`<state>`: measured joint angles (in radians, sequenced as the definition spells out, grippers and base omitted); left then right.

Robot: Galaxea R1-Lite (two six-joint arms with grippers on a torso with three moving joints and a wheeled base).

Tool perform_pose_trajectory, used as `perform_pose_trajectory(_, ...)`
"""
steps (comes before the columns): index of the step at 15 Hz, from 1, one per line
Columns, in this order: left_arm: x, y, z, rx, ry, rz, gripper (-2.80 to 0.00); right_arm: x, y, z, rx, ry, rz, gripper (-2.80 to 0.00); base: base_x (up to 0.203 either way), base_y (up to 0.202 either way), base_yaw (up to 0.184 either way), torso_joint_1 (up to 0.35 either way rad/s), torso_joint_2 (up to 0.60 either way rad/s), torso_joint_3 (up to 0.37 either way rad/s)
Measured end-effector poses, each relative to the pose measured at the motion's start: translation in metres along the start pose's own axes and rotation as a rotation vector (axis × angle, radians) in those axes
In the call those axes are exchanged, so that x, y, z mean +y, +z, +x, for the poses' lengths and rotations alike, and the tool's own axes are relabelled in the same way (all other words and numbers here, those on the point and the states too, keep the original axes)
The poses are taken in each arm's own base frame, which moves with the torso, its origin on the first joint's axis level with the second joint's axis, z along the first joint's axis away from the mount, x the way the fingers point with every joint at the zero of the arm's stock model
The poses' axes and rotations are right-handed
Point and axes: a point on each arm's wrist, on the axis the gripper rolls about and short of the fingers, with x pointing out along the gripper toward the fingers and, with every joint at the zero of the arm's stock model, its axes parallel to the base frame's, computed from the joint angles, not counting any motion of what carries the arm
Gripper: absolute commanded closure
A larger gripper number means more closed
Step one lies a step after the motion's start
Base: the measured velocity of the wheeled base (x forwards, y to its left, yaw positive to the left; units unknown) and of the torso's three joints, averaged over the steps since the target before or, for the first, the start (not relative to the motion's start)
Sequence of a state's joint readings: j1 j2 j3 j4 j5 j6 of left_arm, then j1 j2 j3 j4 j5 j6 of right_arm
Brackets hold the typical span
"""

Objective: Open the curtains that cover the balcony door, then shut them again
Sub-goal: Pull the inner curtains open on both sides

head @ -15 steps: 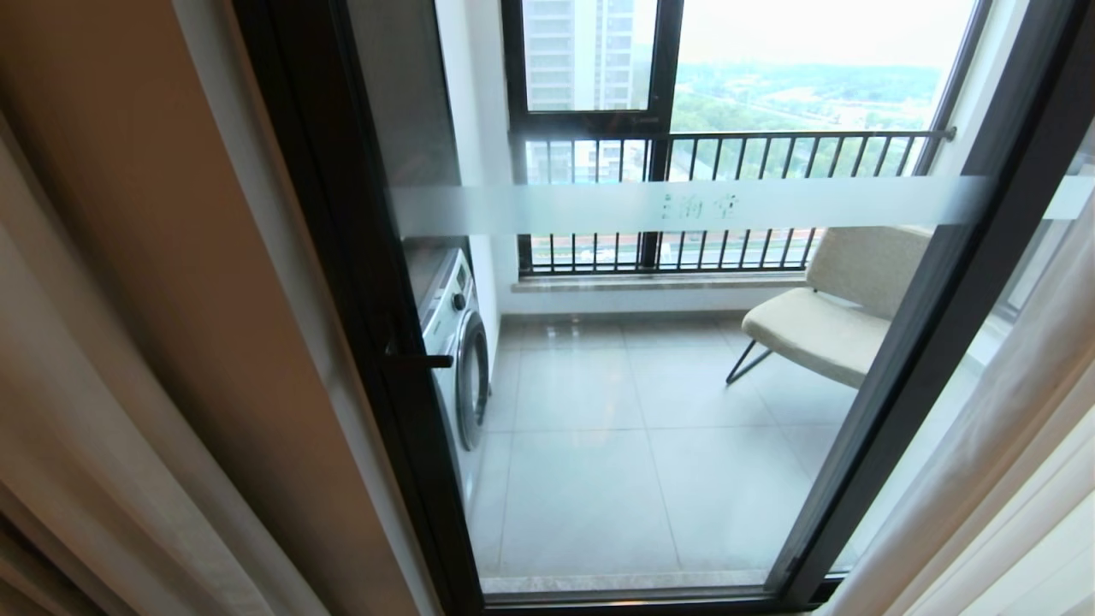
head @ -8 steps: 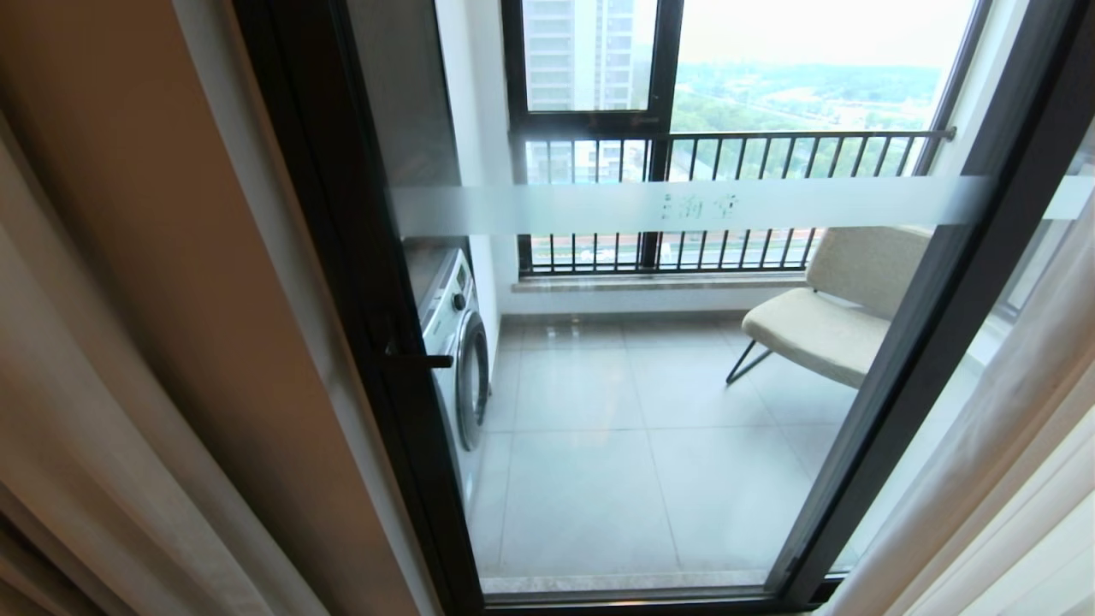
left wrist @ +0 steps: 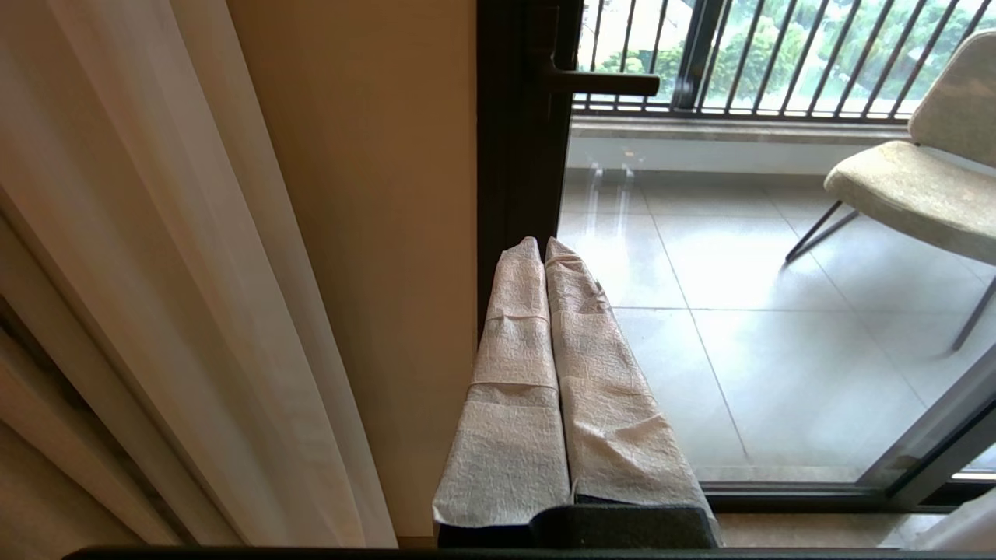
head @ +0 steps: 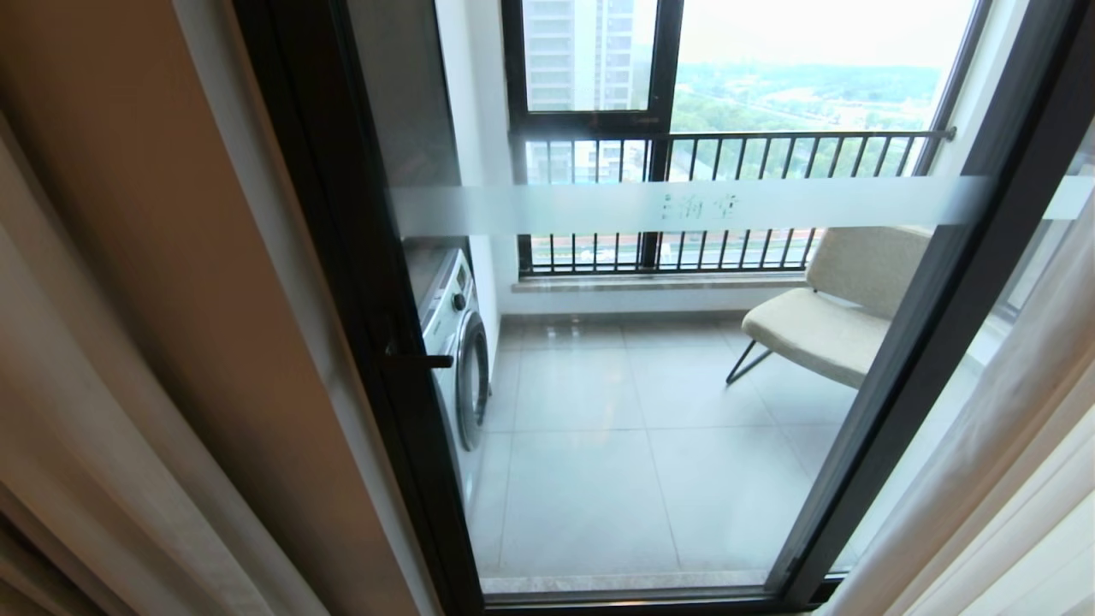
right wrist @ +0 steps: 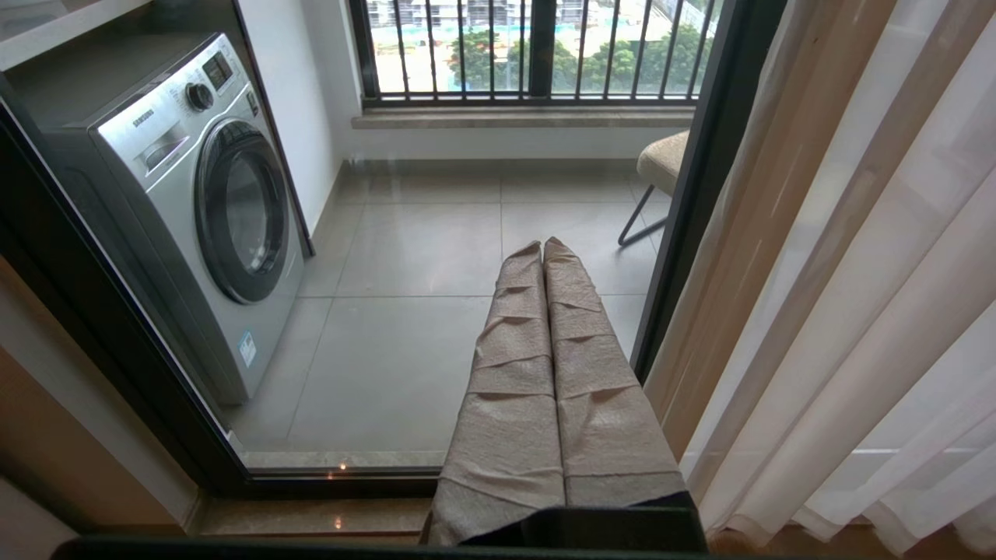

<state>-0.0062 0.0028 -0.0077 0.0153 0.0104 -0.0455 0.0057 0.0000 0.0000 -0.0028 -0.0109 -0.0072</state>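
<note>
Both pincers are pressed flat together and hold nothing. Left gripper (left wrist: 543,245), its fingers wrapped in pale crinkled tape, points at the dark left frame of the balcony door (head: 359,282), just under the small black handle (head: 419,359), with curtains (head: 77,445) bunched off to its outer side. Right gripper (right wrist: 542,247), taped the same way, points through the glass toward the tiled balcony, with the other curtains (right wrist: 840,272), beige drape and white sheer together, hanging close beside it.

From up at head height neither arm shows at all. The curtains stand drawn apart to both edges, cut off above and below, so the glass with its frosted band (head: 684,207) is bare. Behind it a washing machine (right wrist: 202,210) sits partly hidden by the door frame, and a padded chair (head: 821,316) is clipped by the right frame.
</note>
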Motion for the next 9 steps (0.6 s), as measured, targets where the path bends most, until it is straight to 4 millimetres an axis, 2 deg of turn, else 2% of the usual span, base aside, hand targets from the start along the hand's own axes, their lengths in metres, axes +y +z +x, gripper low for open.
perform_pose_trajectory(4,0.0000,0.0003,-0.0001,-0.001,-0.001,0.000,0.00,0.0000,0.0001,0.0000,-0.001,-0.001,0.000,0.00,0.001,-0.012,0.002,-0.002,0.00,0.001)
perform_pose_trajectory(6,-0.0001,0.0007,-0.0002,-0.003,0.000,0.001,0.00,0.0000,0.0000,0.0000,0.000,0.001,0.000,0.00,0.001,-0.126,0.004,0.010,0.00,0.004)
perform_pose_trajectory(9,-0.0001,0.0004,-0.0002,-0.001,-0.001,0.000,0.00,0.0000,0.0000,0.0000,0.000,0.000,0.000,0.00,0.000,-0.188,0.000,0.004,0.00,0.004)
